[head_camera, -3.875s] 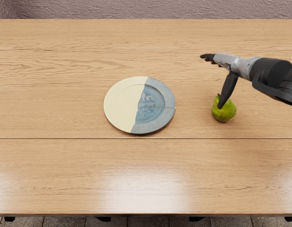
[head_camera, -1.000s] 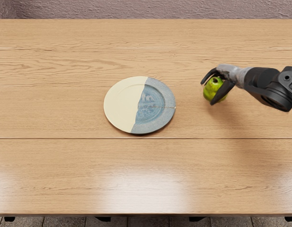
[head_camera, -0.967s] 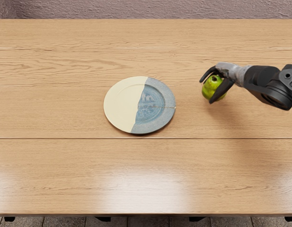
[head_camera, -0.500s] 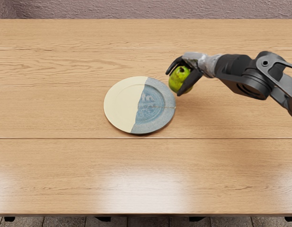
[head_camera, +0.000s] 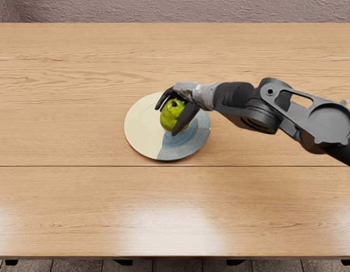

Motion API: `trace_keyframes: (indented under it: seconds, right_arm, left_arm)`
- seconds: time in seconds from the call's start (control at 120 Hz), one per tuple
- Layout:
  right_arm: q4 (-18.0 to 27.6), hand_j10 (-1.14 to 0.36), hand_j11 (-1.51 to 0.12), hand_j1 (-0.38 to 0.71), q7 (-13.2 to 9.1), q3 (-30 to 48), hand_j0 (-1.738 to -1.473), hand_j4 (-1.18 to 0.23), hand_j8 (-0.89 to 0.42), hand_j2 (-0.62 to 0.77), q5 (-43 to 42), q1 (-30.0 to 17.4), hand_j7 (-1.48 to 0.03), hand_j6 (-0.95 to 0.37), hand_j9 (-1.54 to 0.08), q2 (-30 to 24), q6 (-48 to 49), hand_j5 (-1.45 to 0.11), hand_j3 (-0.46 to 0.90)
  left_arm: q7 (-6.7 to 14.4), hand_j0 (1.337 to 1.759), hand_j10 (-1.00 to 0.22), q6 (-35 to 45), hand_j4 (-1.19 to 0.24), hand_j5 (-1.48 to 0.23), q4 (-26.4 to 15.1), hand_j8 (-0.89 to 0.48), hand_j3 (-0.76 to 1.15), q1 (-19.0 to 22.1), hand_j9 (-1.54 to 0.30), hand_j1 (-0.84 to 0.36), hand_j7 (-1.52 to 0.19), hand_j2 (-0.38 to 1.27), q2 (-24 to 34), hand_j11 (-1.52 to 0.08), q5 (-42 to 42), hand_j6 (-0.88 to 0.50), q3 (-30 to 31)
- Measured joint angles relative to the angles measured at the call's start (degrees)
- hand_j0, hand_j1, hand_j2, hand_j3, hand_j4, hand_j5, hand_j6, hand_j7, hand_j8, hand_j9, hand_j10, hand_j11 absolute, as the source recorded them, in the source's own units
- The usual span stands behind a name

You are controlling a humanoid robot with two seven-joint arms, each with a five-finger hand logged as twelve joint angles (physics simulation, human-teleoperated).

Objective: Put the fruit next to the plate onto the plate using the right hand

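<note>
We have the right robot hand clamped on the fruit, dark fingers curled round both sides, arm in from the right edge. The fruit is over the middle of the plate, roughly on the cream/blue split. We can't tell if it touches the plate or hangs just above it. Left arm isn't visible.

We read the step as lower and release. Notes for doing it well:
- Go straight down, no sideways drift. We're centred enough, so no need to chase position.
- Get the fruit's base onto the plate before any finger opens. It's round, so a drop likely rolls it off onto the tabletop.
- Open the fingers evenly; one side letting go first nudges it.
- Watch the lower finger against the plate surface. Pressing could tip or slide the plate.
- Lift the hand up and clear before pulling back to the right, so the fingers don't drag the fruit along.
</note>
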Motion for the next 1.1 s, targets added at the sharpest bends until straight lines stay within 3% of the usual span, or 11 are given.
trace_keyframes:
  seconds: [0.2,0.367,0.492,0.7,1.1]
  right_arm:
    - [-0.1,-0.15,-0.3,-0.13,0.0,3.2,-1.658,-0.22,-0.13,0.04,0.3,0.0,-0.29,-0.16,-0.3,-2.4,1.2,-0.3,0.0]
    - [0.2,-0.09,-0.16,-0.23,0.0,12.2,-1.658,-0.11,-0.08,0.02,10.6,-2.1,-0.15,-0.09,-0.16,-5.5,16.4,-0.16,0.0]
    - [0.2,-0.06,-0.1,-0.27,0.0,22.5,-1.658,-0.08,-0.06,0.01,14.7,-9.5,-0.1,-0.07,-0.11,-6.8,24.2,-0.11,0.0]
    - [0.2,-0.04,-0.07,-0.29,0.0,39.5,-1.658,-0.05,-0.04,0.0,19.4,-23.2,-0.07,-0.05,-0.07,-8.5,27.1,-0.07,0.0]
    - [0.0,-0.03,-0.05,-0.31,0.0,60.6,-1.658,-0.03,-0.03,-0.01,28.1,-43.7,-0.05,-0.03,-0.05,-15.0,27.5,-0.05,0.0]
  left_arm:
    - [0.0,1.658,-0.01,0.0,-0.01,-0.01,0.0,-0.01,0.0,0.0,-0.01,0.34,-0.01,0.0,0.0,-0.01,0.0,-0.01,0.0]
    - [0.0,1.658,-0.01,0.0,-0.01,-0.01,0.0,-0.01,0.0,0.0,-0.01,0.34,-0.01,0.0,0.0,-0.01,0.0,-0.01,0.0]
    - [0.0,1.658,-0.01,0.0,-0.01,-0.01,0.0,-0.01,0.0,0.0,-0.01,0.34,-0.01,0.0,0.0,-0.01,0.0,-0.01,0.0]
    - [0.0,1.658,-0.01,0.0,-0.01,-0.01,0.0,-0.01,0.0,0.0,-0.01,0.34,-0.01,0.0,0.0,-0.01,0.0,-0.01,0.0]
    - [0.0,1.658,-0.01,0.0,-0.01,-0.01,0.0,-0.01,0.0,0.0,-0.01,0.34,-0.01,0.0,0.0,-0.01,0.0,-0.01,-0.1]
